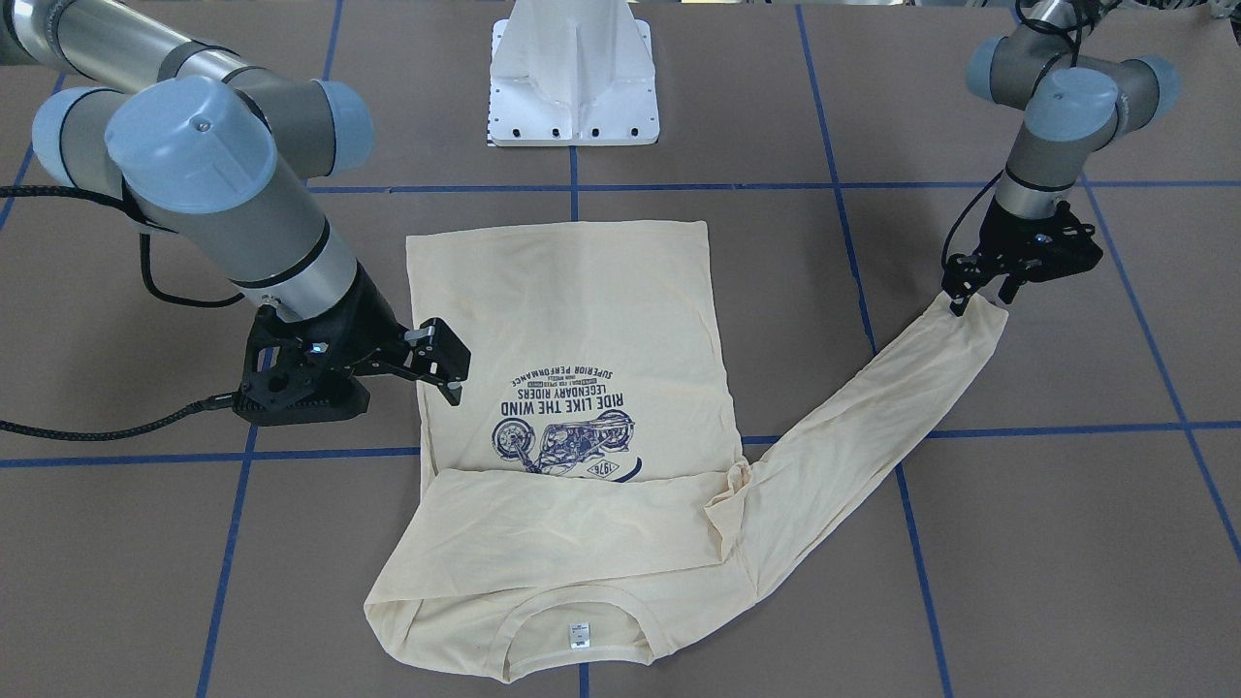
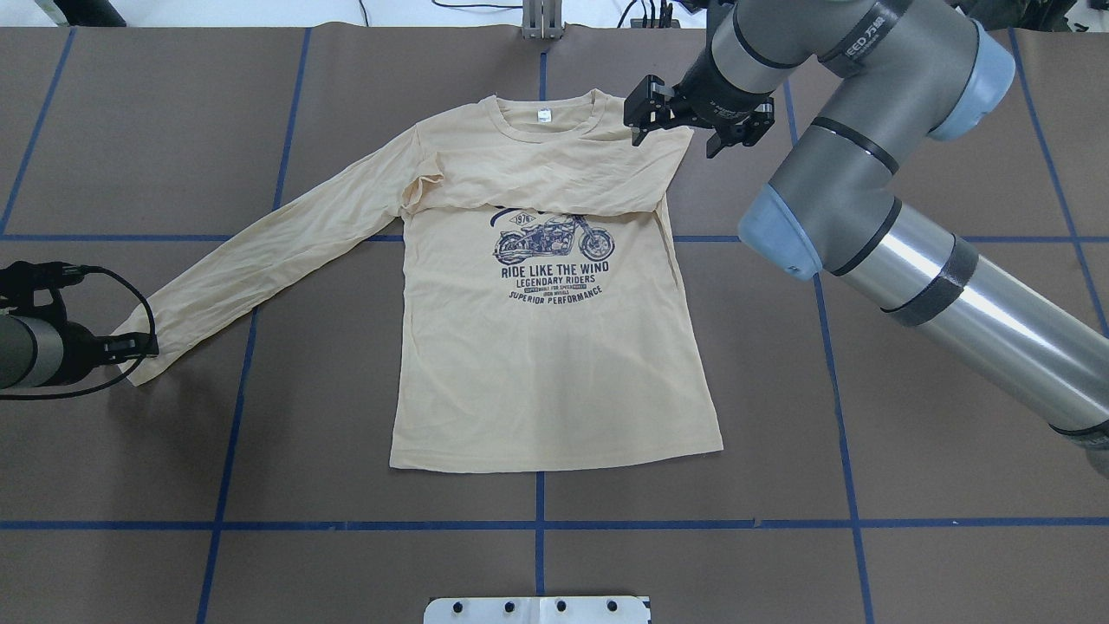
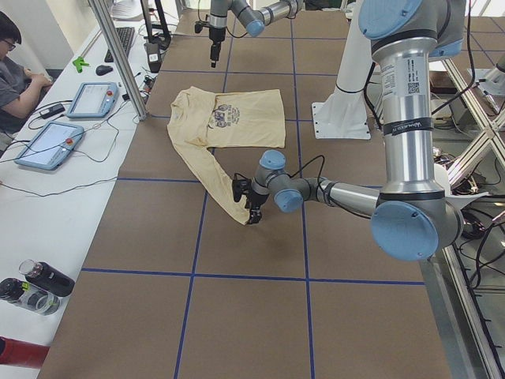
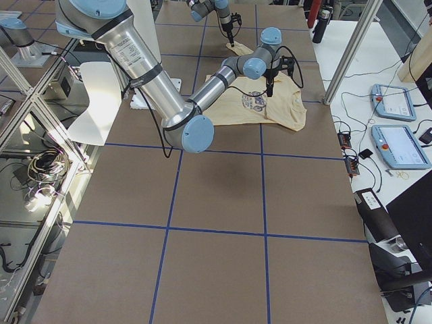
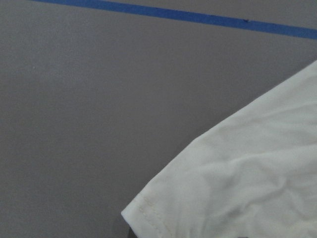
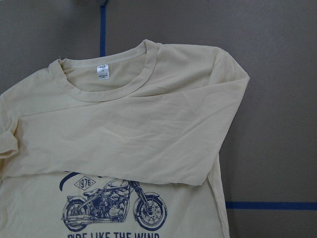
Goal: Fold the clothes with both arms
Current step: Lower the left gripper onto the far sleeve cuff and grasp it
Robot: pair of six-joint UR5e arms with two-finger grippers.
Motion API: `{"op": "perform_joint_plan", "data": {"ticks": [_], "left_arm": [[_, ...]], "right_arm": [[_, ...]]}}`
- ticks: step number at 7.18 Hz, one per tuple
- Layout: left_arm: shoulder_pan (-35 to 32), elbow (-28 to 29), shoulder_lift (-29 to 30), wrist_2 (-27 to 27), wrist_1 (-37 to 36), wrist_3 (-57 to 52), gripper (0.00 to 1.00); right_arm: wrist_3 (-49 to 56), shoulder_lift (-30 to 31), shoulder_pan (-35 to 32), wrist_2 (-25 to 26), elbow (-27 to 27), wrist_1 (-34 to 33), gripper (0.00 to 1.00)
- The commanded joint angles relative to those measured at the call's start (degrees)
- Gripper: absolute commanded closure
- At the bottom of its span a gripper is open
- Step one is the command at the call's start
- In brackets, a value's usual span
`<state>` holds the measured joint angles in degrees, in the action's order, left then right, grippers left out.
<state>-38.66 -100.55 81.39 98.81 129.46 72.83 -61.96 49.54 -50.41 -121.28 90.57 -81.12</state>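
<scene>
- Black open-frame left gripper (image 1: 981,302), on its grey-and-silver arm with light-blue joint caps, sits low at the far left of the overhead view. Its two prongs are spread. One tip touches the corner of the cuff, and nothing is pinched.
- The cuff (image 5: 233,193) lies flat on the table in the left wrist view, with its stitched hem visible.
- The outstretched sleeve (image 2: 269,251) runs diagonally from that cuff up to the shoulder. It lies flat and crosses two blue tape lines (image 2: 243,364).
- The pale cream-yellow long-sleeved jersey shirt (image 2: 554,381) lies front up in the middle of the brown table (image 2: 780,433). Its collar is at the far side from the robot and its hem at the near side. The body is spread smooth.
- The small white neck label (image 2: 543,113) shows inside the collar.
- The folded sleeve (image 2: 554,186) lies across the chest. It covers the top of the navy motorcycle print (image 2: 554,251), whose lettering reads "RIDE LIKE THE WIND".
- The white pedestal base (image 1: 574,87) stands at the robot's edge of the table, in line with the shirt's hem and apart from it.
- Black open-frame right gripper (image 2: 677,143) hangs over the shirt's shoulder just right of the collar. Its prongs are spread wide and it holds nothing. It appears to be above the cloth rather than on it.
- The right arm (image 2: 910,225) comes in from the lower right, big in the overhead view.
</scene>
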Motion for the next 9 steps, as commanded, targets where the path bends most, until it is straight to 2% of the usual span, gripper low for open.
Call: {"op": "perform_joint_plan", "data": {"ticks": [1,5,7,9], "left_arm": [[0.08,0.0,-0.01,0.07,0.0,0.03,0.47],[-0.01,-0.87,0.0,0.25,-0.17,0.03,1.0],[-0.44,-3.67,-0.35,0.77,-0.53,0.03,1.0],[-1.93,-10.69,0.08,3.21,-5.16,0.03,1.0]], "right_arm": [[0.09,0.21,-0.03,-0.01,0.22,0.0,0.0],[0.0,0.29,-0.03,-0.01,0.57,0.0,0.0],[0.09,1.52,-0.03,-0.01,1.88,0.0,0.0],[0.0,2.66,-0.3,-0.36,3.2,-0.17,0.0]]}}
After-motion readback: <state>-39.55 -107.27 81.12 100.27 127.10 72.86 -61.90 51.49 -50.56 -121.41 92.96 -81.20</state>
